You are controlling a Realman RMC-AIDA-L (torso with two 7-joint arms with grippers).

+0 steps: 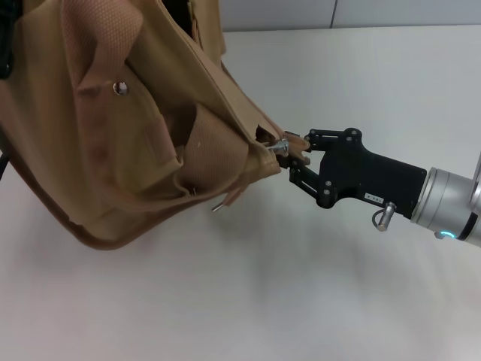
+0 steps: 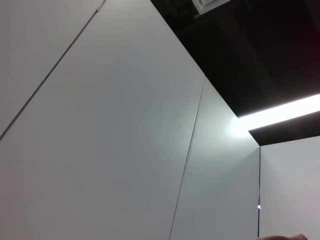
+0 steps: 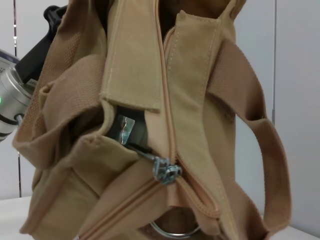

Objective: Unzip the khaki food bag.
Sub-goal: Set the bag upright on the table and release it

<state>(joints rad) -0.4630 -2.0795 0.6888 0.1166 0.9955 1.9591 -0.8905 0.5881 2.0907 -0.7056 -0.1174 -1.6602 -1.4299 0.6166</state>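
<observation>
The khaki food bag (image 1: 113, 150) hangs tilted above the white table (image 1: 338, 286), filling the left of the head view, its metal snap (image 1: 119, 88) facing up. My right gripper (image 1: 291, 153) reaches in from the right and is closing on the silver zipper pull (image 1: 279, 145) at the bag's near corner. The right wrist view shows the bag (image 3: 190, 100) close up, with the zipper slider (image 3: 166, 171) low on the seam and a webbing handle (image 3: 270, 150) looping beside it. Behind the bag is my left arm (image 3: 20, 75), its fingers hidden by canvas.
White table surface stretches to the right and front of the bag. A pale wall panel (image 2: 100, 150) and a dark ceiling with a light strip (image 2: 285, 112) fill the left wrist view, with a sliver of tan fabric (image 2: 280, 236) at its edge.
</observation>
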